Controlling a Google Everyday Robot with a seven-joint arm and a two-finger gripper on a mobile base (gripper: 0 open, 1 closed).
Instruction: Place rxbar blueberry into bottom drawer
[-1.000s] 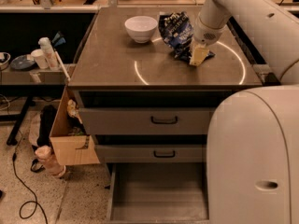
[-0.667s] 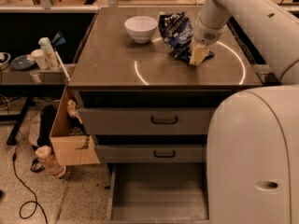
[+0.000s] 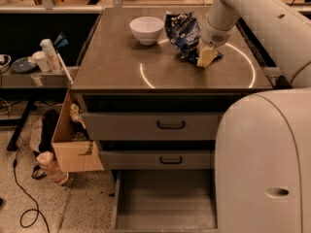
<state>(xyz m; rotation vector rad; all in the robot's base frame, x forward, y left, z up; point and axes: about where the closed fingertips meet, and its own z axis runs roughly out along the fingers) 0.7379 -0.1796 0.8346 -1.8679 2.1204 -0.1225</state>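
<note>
End effector (image 3: 206, 57) low over rxbar blueberry (image 3: 217, 58), by chip bag (image 3: 181, 29), btm drawer (image 3: 165, 198) open

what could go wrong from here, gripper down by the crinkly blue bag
The gripper is low over the brown countertop beside the crinkly blue-and-white chip bag; it may drag the bag rather than the navy snack bar, which I cannot make out.
The open grey metal bottom drawer lies well below two shut drawers; a high release could miss.
</note>
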